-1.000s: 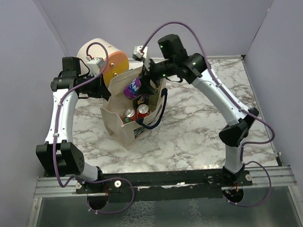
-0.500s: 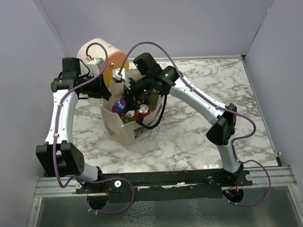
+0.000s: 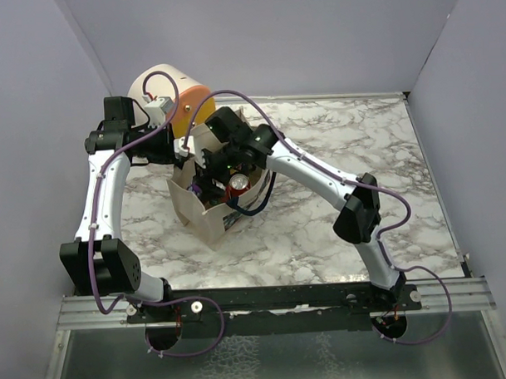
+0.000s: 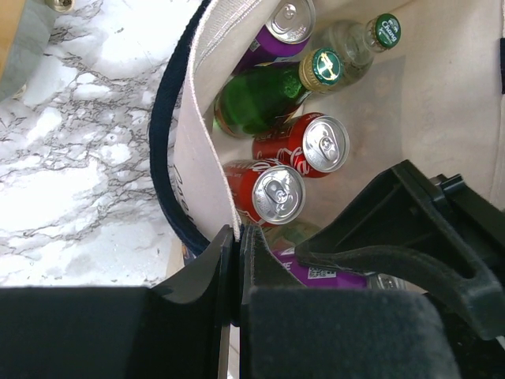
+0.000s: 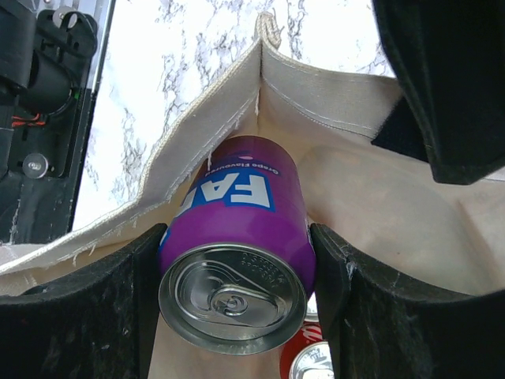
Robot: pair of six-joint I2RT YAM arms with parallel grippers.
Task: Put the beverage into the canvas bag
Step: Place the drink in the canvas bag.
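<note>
**Top external view:** The right gripper [image 3: 204, 176] reaches into the open canvas bag [image 3: 206, 220] at the far left of the table [image 3: 335, 153]. It hides most of the beverage can [image 3: 196, 190].

**Left wrist view:** The left gripper [image 4: 237, 237] has its jaws pinched narrow on the bag's rim cloth. Two red cans [image 4: 278, 193] stand upright inside.

**Right wrist view:** The right jaws clamp the purple can's sides. Its lid faces the camera and its long axis runs away into a bag corner. Large white letters read "FA"; the rest wraps out of sight.

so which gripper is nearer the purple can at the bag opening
Right: the right gripper clamps the purple can inside the canvas bag; the left gripper pinches the bag's rim nearby.
</note>
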